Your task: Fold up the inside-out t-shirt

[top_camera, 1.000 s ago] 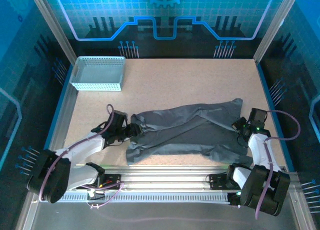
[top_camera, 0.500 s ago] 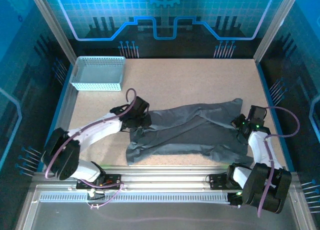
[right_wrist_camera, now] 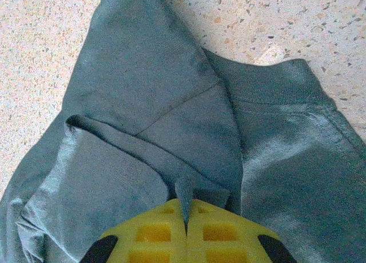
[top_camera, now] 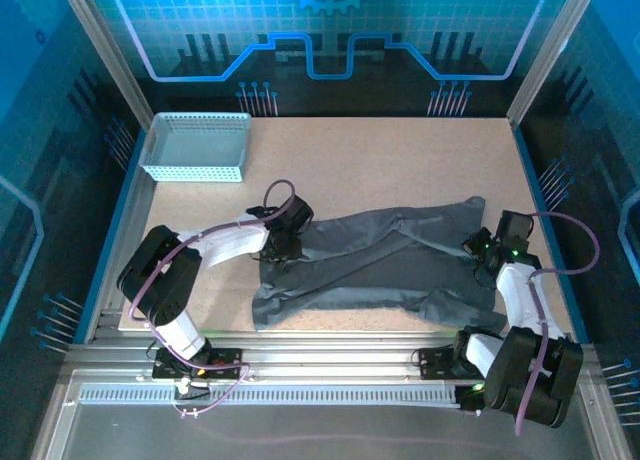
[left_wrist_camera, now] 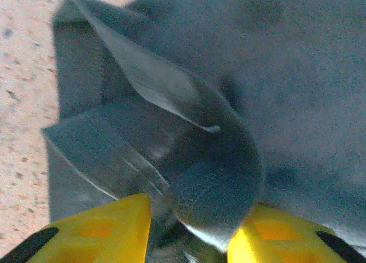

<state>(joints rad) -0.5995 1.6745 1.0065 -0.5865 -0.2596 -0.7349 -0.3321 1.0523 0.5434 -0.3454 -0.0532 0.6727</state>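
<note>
- Tabletop: speckled beige board, carrying everything w/ both arm bases sitting along its near edge.
- T-shirt: dark grey, lying crumpled and stretched sideways across the near half of the tabletop, from left of centre to close by the right edge. Its near hem is running roughly parallel to the near edge, and long diagonal creases are crossing the middle. One corner is pointing toward the far-right.
- Left arm: white w/ a purple cable, reaching in low from the near-left toward the shirt's left end.
- Right arm: standing short and bent beside the right edge, w/ its wrist over the shirt's right end.
- Basket: light blue mesh, sitting in the far-left corner, well apart from the shirt.
- Left fingers: sitting at the shirt's upper-left end. In the wrist view the yellow fingers are standing apart w/ a thick rolled fold of the grey cloth bunched between them, but they are still closing on that fold. A flap is rising from it, bare tabletop showing at left.
- Right fingers: sitting at the shirt's right end. In the wrist view the yellow fingers are pressing tight together, pinching a thin ridge of cloth. A ribbed band is lying just to the right of the pinch, and a seam is running diagonally above it.
</note>
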